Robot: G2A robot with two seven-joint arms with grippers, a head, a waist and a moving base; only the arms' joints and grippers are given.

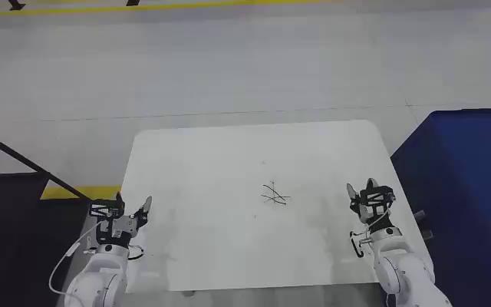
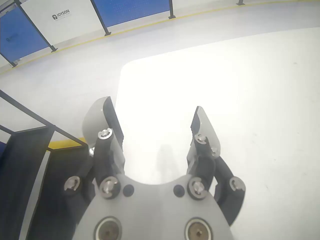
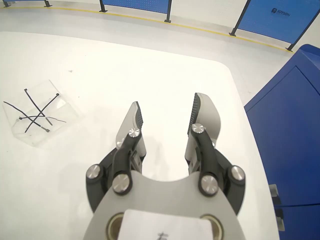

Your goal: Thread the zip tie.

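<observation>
Zip ties [image 3: 37,114]: about five, dark, crossed in heap; exact count unsure.
Clear tray [image 3: 71,116]: one, under ties, right of centre on table [image 1: 230,161].
Table: one.
Grippers: two. Left gripper [image 1: 133,201] at table's near-left corner, right gripper [image 1: 360,186] at near-right edge.
Blue cabinet [image 1: 449,192]: one, beside table's right edge.

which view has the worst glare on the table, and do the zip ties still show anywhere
Left wrist view: glare washes out the white table ahead of the open left gripper, leaving a faint shadow between its fingers. Right wrist view: even light, with the thin black zip ties plain on the clear plastic tray. Top view: the ties are only fine dark lines.
</observation>
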